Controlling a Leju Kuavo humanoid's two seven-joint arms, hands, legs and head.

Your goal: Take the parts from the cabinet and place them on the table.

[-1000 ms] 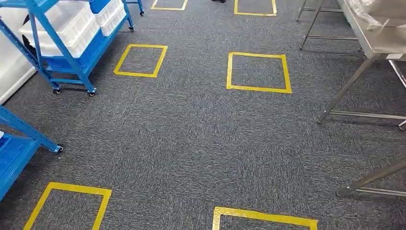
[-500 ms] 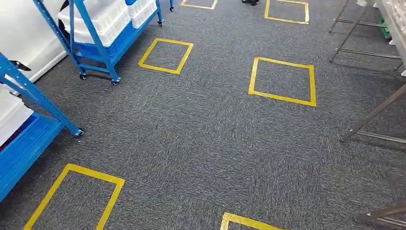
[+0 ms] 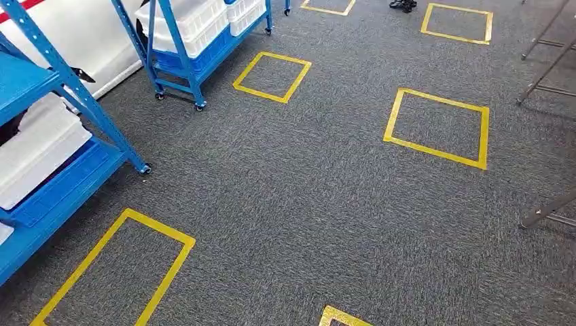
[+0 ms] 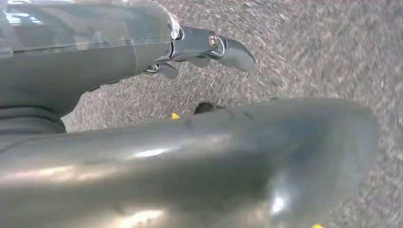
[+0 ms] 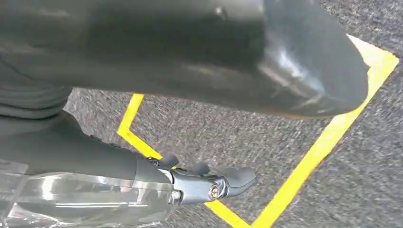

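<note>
From the head view we look down on grey carpet [image 3: 292, 204] marked with yellow tape squares [image 3: 438, 128]. At nine o'clock stands a blue shelving rack [image 3: 64, 122] on small wheels, which we take for the cabinet, with a white bin [image 3: 34, 153] lying on its lower shelf. At eleven o'clock a second blue rack [image 3: 180, 58] carries more white bins [image 3: 190, 24]. We cannot make out any parts inside the bins from here. Along the three o'clock edge we see thin metal legs [image 3: 547, 210], with more of them up toward one o'clock; what they carry is cut off by the frame. At twelve o'clock, by the far edge, sits a small dark object we cannot identify.

In the left wrist view our left hand [image 4: 199, 47] hangs over blurred carpet, its thick thumb stretched out straight and the darker fingers [image 4: 161, 71] apart below it, with nothing in its grasp.

In the right wrist view our right hand [image 5: 204, 180] hangs above a yellow tape outline [image 5: 309, 152] on the carpet, thumb extended, fingers [image 5: 168, 161] loosely spread and holding nothing.
</note>
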